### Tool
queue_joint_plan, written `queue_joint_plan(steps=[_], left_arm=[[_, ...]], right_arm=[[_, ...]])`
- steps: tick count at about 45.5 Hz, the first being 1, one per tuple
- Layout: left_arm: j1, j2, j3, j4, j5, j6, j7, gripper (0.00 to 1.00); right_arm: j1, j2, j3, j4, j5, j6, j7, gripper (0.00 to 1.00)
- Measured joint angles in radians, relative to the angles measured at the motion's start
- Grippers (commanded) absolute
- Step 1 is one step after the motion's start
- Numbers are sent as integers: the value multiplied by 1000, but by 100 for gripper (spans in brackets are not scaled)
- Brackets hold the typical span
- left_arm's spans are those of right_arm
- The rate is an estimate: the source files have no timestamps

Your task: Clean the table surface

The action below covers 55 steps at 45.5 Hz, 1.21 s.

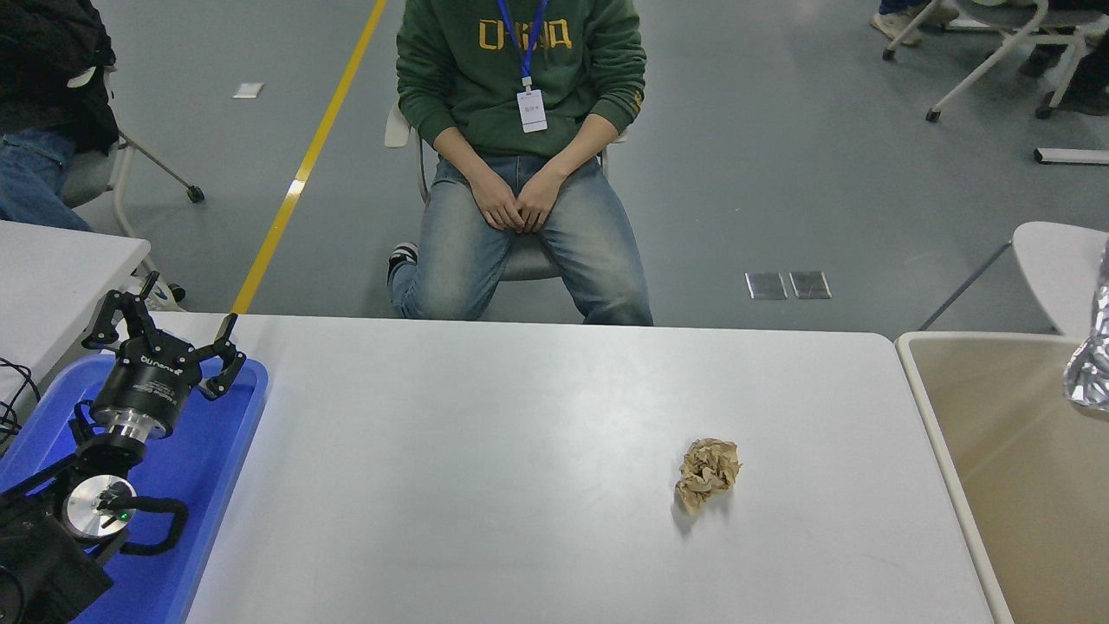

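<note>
The wide white table surface (pixel 520 433) fills the middle of the head view. A crumpled brown paper ball (pixel 708 474) lies on it, right of centre. My left gripper (pixel 165 325) is parked at the lower left over the blue tray (pixel 212 468), with its fingers spread open and empty. My right gripper is out of view. A crinkled silver foil bag (pixel 1093 364) shows only partly at the right edge, above the beige bin; what holds it is hidden.
A beige bin (pixel 1014 468) stands against the table's right side. A person in a green hoodie (pixel 520 78) sits at the far side, hands on their lap. A smaller white table (pixel 61 269) is at the left, and chairs stand at the back.
</note>
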Motion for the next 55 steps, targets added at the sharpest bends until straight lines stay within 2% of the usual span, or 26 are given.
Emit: queue_joint_plan(steps=[1,9,25,39,55], left_arm=[[0,0,0,0,0,0,0,100],[0,0,0,0,0,0,0,100],[0,0,0,0,0,0,0,100],[0,0,0,0,0,0,0,100],[0,0,0,0,0,0,0,100]], right_arm=[[-36,40,-1,-31,1,-44,4,0],[-154,191,7,-176,3,-172,23,0],[-343,491,95,-479,6,-330,55,0],[-406,618,122,-572,7,-449,64,0],[-439,731,129,-683,68,-506,86,0]])
